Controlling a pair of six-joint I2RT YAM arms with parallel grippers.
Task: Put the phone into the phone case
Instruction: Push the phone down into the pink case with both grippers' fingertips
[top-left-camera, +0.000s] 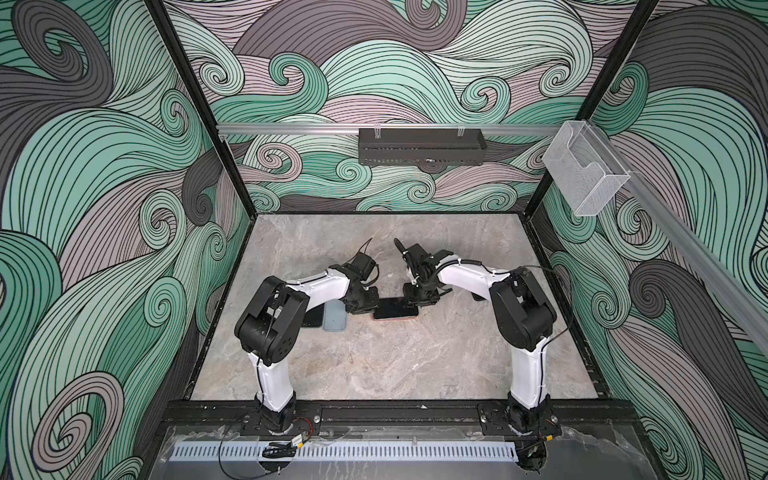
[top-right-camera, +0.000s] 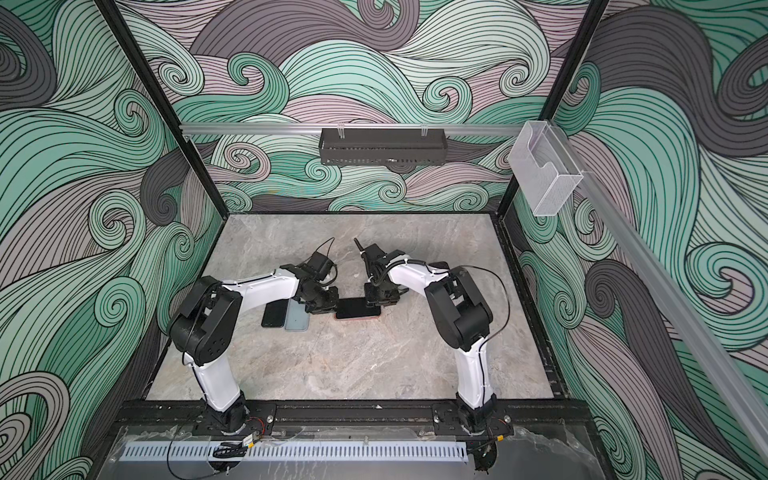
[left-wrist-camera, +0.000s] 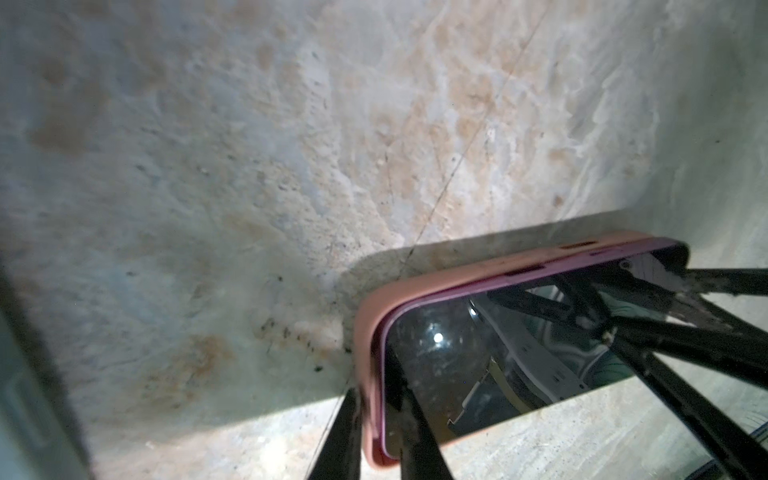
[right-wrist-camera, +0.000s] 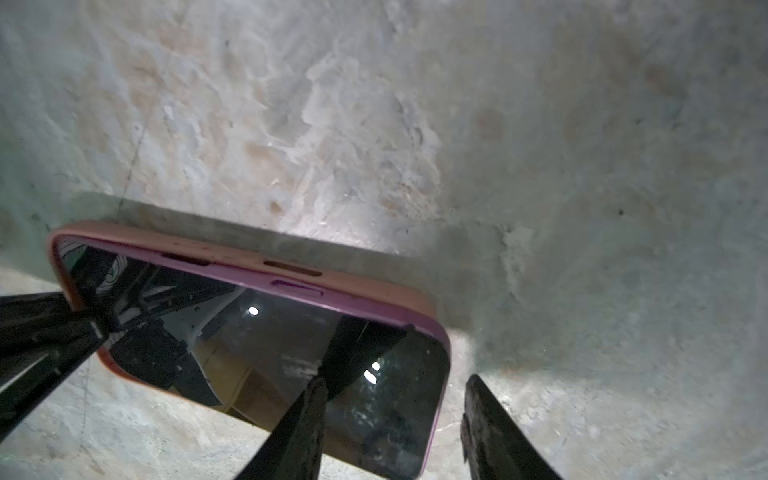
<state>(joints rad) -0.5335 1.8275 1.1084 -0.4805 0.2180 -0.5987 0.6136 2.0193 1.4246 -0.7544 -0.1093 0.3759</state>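
The phone (right-wrist-camera: 266, 332) is seen lying in the pink phone case (right-wrist-camera: 374, 287), whose one end is pinched by the closed left gripper (left-wrist-camera: 374, 384) and whose other is straddled by the released right gripper (right-wrist-camera: 395, 380); seating is judged unfinished, so the raised long edge is to be pressed down.

Grey marbled tabletop (top-left-camera: 374, 365) under pink phone case (left-wrist-camera: 478, 272) with phone (top-right-camera: 357, 308) inside, dark second phone (top-right-camera: 274, 312) beside grey-blue case (top-right-camera: 297, 321)
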